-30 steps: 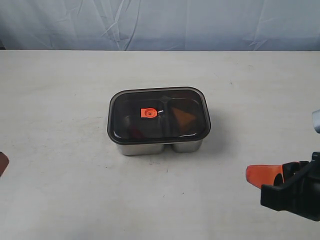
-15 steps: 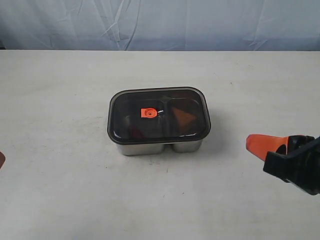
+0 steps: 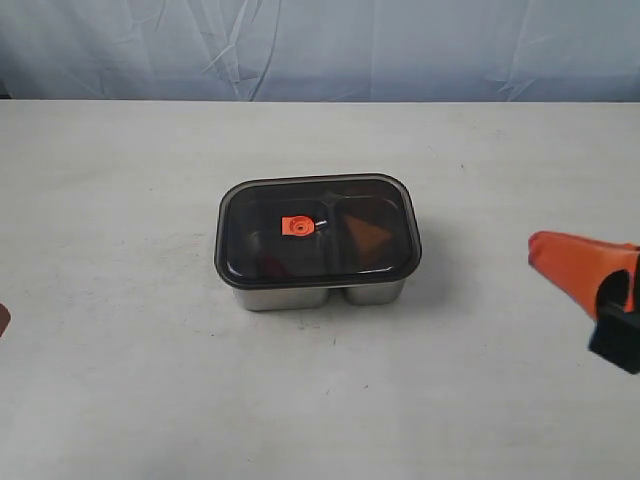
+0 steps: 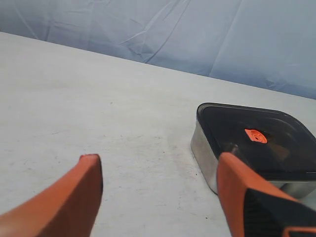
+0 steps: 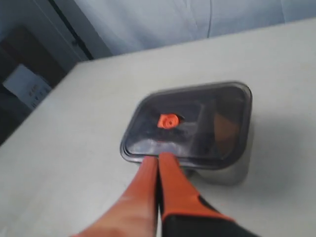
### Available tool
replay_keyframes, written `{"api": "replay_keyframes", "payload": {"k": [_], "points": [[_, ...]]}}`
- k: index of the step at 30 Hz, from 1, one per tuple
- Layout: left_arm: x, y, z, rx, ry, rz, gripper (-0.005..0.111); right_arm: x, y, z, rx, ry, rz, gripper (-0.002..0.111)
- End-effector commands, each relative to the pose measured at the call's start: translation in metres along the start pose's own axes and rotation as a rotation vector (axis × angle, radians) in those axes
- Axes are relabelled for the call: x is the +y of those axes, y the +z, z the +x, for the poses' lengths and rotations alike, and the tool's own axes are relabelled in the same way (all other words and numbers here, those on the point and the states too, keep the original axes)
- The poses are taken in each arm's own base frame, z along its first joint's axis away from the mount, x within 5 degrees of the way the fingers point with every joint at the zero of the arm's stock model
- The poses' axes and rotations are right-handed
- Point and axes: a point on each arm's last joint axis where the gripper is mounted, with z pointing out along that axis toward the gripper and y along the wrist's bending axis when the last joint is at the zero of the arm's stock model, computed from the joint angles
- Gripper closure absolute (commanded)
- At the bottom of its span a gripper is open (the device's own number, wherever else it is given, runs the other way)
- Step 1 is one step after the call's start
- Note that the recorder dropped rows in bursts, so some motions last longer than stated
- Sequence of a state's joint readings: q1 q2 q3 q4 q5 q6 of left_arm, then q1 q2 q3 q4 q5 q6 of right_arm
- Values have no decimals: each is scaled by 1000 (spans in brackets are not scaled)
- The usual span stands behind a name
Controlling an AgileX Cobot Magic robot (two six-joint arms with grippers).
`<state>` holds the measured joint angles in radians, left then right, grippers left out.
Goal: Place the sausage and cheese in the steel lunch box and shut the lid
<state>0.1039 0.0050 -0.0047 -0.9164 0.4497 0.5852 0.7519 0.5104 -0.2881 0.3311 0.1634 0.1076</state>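
While the lid [image 3: 262, 212] sits flat on the steel lunch box [image 3: 290, 297] and covers both compartments, its orange centre valve [image 3: 297, 227] shows a little off the box's middle; through the smoky plastic the cheese [image 3: 367, 238] reads as an orange-yellow wedge in the compartment on the box's right in the exterior view; a dim reddish shape in the other compartment is probably the sausage [image 3: 268, 265], though the dark lid makes that hard to confirm; the box stands on the pale table [image 3: 120, 200], with a blue cloth backdrop [image 3: 400, 50] beyond it; the right gripper [image 5: 158, 159] hangs well apart from the box, off to its right; its orange fingers [image 5: 173, 182] are pressed together with nothing between them, and their tips aim toward the box's near wall without touching it; the left gripper [image 4: 158, 163] is well apart from the box on its left, its fingers spread wide and holding nothing, with the box lying ahead of it, beyond one fingertip.
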Motion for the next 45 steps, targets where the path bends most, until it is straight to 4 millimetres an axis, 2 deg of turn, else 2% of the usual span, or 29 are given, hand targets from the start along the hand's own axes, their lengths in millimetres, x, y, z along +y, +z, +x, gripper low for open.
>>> {"api": "replay_keyframes", "payload": {"k": [1, 9, 12, 17, 19, 21, 22, 23, 26, 32, 33, 34, 35, 36, 37, 38, 39, 40, 41, 42, 43, 45], "points": [[1, 0, 0, -10, 1, -10, 44, 5, -28, -11, -195, -47, -70, 109], [1, 0, 0, -10, 1, -10, 44, 7, -76, -16, -480, -278, -105, 109], [1, 0, 0, -10, 1, -10, 44, 6, -82, -14, -501, -358, -80, 109], [1, 0, 0, -10, 1, -10, 44, 5, -86, -12, -509, -343, -88, 109], [1, 0, 0, -10, 1, -10, 44, 6, -86, -12, -504, -296, -105, 109], [1, 0, 0, -10, 1, -10, 44, 5, -83, -8, -453, -169, -136, 109], [1, 0, 0, -10, 1, -10, 44, 3, -79, -4, -396, -188, -109, 109], [1, 0, 0, -10, 1, -10, 44, 0, -73, 0, -315, -223, -63, 109], [1, 0, 0, -10, 1, -10, 44, -11, -50, 7, -167, -127, 46, 109], [1, 0, 0, -10, 1, -10, 44, -20, -10, -1, -97, -10, 184, 109], [1, 0, 0, -10, 1, -10, 44, -23, 8, -4, -41, 3, 255, 109], [1, 0, 0, -10, 1, -10, 44, -24, 15, -7, -21, -17, 283, 109], [1, 0, 0, -10, 1, -10, 44, -25, 37, -12, 49, -65, 336, 109], [1, 0, 0, -10, 1, -10, 44, -26, 49, -14, 90, -91, 357, 109], [2, 0, 1, -6, 21, -17, 44, -23, 77, -20, 156, -147, 367, 109], [3, 0, 1, -7, 72, -29, 44, -22, 89, -23, 178, -171, 366, 109], [5, 0, 0, -8, 221, -50, 44, -21, 119, -30, 222, -227, 375, 109], [5, 0, 0, -5, 266, -52, 44, -19, 132, -36, 225, -248, 375, 109], [5, 0, 0, -4, 280, -54, 44, -20, 163, -44, 245, -278, 369, 109], [6, 0, 1, 1, 270, -61, 44, -28, 187, -48, 260, -267, 334, 109], [7, 0, 1, 8, 248, -77, 44, -33, 203, -52, 261, -234, 292, 109], [13, -1, 0, -1, 187, -140, 44, -57, 229, -60, 251, -139, 231, 109]]}}
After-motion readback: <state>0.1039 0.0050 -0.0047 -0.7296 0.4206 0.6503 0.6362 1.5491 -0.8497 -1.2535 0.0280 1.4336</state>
